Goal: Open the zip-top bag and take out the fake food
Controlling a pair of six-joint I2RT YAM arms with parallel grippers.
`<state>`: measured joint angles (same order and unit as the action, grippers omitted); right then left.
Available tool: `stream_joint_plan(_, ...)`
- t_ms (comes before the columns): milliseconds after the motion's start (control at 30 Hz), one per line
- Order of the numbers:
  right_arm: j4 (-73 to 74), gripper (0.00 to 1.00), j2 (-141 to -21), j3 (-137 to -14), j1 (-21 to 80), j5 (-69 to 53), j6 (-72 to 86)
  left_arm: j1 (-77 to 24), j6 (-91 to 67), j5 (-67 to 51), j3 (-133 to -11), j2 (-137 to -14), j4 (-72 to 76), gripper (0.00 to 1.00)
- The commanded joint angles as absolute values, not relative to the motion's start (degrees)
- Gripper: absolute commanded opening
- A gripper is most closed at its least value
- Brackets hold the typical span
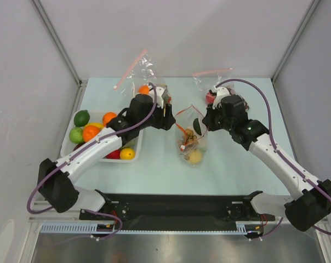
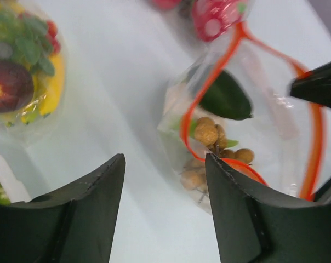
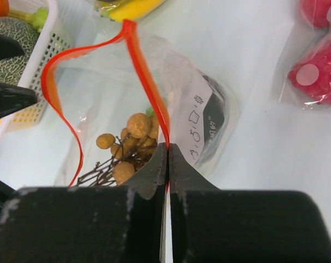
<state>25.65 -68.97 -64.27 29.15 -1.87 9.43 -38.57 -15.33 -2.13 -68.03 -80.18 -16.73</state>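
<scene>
The zip-top bag (image 1: 192, 139) lies at the table's middle, and its red-orange rim (image 3: 149, 82) gapes open. My right gripper (image 1: 208, 121) (image 3: 168, 147) is shut on the rim's near right side, beside the white label (image 3: 198, 123). Inside the bag is fake food: a brown bumpy cluster (image 3: 135, 129) (image 2: 206, 133), a dark green piece (image 2: 226, 98) and a yellow fruit (image 1: 194, 157). My left gripper (image 1: 168, 115) (image 2: 165, 159) hovers just left of the bag's mouth. It is open, and bare table and the bag's edge show between its fingers.
A white basket (image 1: 67, 145) of toy oranges and limes stands at the left under my left arm. Two clear bags with pink zips lie at the back, one (image 1: 138, 71) holding an orange toy and one (image 1: 212, 82) holding red toys.
</scene>
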Motion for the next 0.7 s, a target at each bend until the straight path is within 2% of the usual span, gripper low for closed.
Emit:
stream_joint_plan(0, 24.3, 0.00, -67.9, -65.8, 30.3, -1.2, 10.0, -40.0, -12.7, -6.0, -70.5, -74.1, -10.1, 0.66)
stream_joint_plan(133, 23.7, 0.00, -67.9, -65.2, 31.0, -1.4, 10.4, -41.7, -11.8, -10.8, -71.0, -74.4, -7.0, 0.66)
stream_joint_plan(467, 23.9, 0.00, -67.9, -64.9, 31.7, -1.1, 10.5, -48.8, -6.3, -14.5, -76.5, -84.0, -10.5, 0.66)
stream_joint_plan(667, 24.0, 0.00, -67.3, -64.4, 31.8, -0.9, 10.5, -49.0, -6.0, -11.6, -79.5, -89.4, -16.2, 0.66)
